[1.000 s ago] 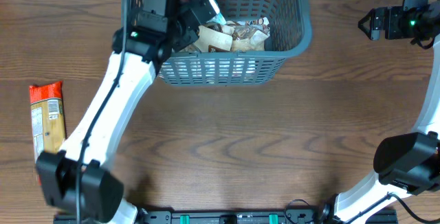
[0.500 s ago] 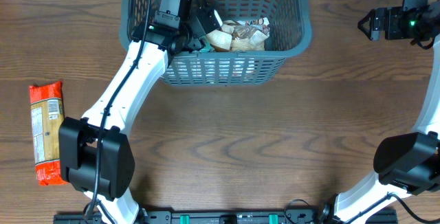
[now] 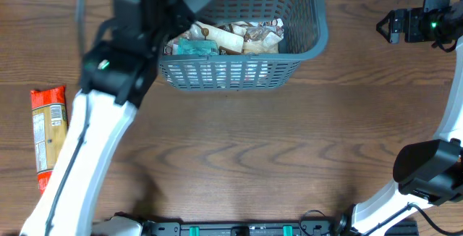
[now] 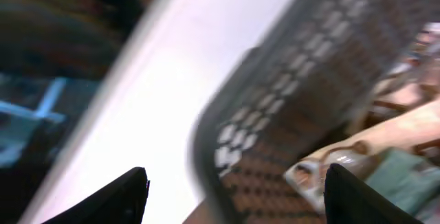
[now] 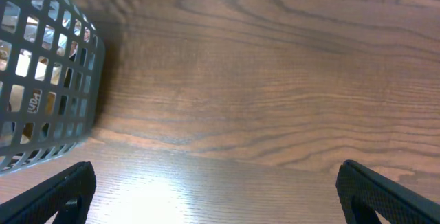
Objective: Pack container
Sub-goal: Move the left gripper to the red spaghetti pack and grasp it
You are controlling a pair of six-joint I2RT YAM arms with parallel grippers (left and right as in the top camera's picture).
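The container [image 3: 239, 77], a dark grey lattice basket, stands at the table's far middle. In it lie a teal packet [image 3: 195, 46] and several beige snack packets [image 3: 249, 37]. My left arm is raised high and blurred over the basket's left end. In the left wrist view, my left gripper [image 4: 237, 186] is open and empty above the basket's rim [image 4: 206, 135], with the teal packet [image 4: 405, 183] below. My right gripper [image 3: 385, 26] is open and empty over bare table, right of the basket. The right wrist view shows the basket's corner [image 5: 41, 80].
A red and orange packet [image 3: 48, 138] lies flat on the table near the left edge, far from both grippers. The wooden table [image 3: 289, 156] spreads in front of the basket. The right arm's base stands at the front right.
My left gripper was down inside the basket and has risen up and out, towards the camera. The teal packet now lies loose in the basket's left part. The right arm has not moved.
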